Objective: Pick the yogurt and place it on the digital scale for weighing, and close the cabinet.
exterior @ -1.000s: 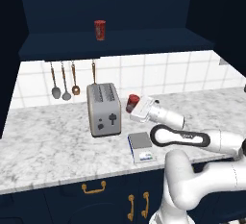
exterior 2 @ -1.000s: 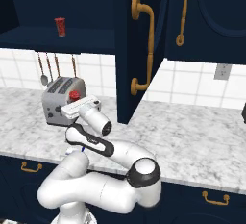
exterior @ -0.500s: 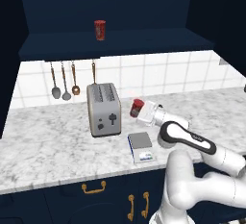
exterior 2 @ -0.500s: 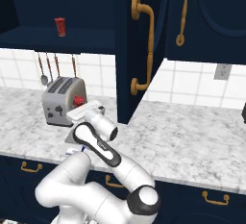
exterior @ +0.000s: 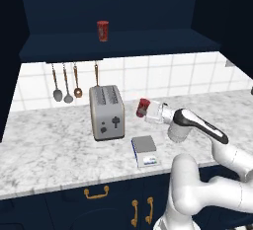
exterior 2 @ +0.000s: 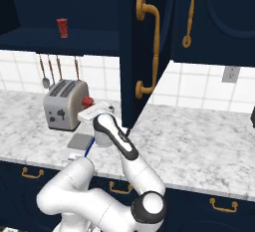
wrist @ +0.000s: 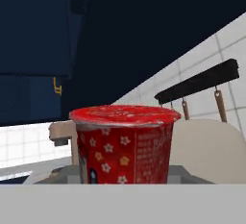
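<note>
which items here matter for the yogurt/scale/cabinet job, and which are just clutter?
Job: yogurt held in the tool; digital scale, nothing on it; cabinet, door open.
Clutter: toaster; second red cup on the shelf; hanging utensils.

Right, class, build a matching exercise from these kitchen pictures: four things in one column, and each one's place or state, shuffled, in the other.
Things:
1. yogurt
2. second red cup
3. digital scale
4. toaster

Places or states:
A. on the cabinet shelf
B. flat on the counter, nothing on top
C. held by the gripper above the counter
D. upright under the hanging utensils

Pairs: 1-C, 2-A, 3-B, 4-D
</note>
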Tool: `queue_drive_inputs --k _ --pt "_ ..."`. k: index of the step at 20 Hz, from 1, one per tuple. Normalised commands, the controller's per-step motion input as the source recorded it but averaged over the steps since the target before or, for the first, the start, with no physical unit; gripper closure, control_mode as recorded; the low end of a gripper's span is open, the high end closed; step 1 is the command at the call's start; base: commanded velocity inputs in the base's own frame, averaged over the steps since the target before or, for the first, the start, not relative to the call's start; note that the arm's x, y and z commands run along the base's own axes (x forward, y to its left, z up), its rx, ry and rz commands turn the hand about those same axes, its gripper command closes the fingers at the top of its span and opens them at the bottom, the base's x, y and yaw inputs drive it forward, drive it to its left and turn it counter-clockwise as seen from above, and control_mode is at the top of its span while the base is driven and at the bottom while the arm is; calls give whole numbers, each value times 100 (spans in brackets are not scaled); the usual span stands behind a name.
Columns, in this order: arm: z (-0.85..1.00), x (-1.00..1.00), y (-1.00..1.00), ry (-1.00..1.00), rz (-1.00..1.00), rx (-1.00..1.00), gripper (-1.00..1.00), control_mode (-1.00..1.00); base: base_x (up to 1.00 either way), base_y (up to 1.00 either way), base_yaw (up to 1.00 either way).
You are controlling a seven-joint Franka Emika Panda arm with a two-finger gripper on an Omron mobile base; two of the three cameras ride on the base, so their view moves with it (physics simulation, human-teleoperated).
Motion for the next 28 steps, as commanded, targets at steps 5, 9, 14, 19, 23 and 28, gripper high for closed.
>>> queue_drive_inputs --k 5,9,14,19,23,28 --pt "-32 41 -28 0 33 3 100 -100 0 0 0" --pt "-30 0 21 0 13 -32 100 -100 0 0 0" --pt "-29 0 35 -3 7 -25 100 -100 0 0 0" --pt "-44 0 3 0 8 -1 100 -100 0 0 0" --pt "-61 0 0 0 7 0 100 -100 0 0 0" --pt "-35 -4 1 0 3 0 100 -100 0 0 0"
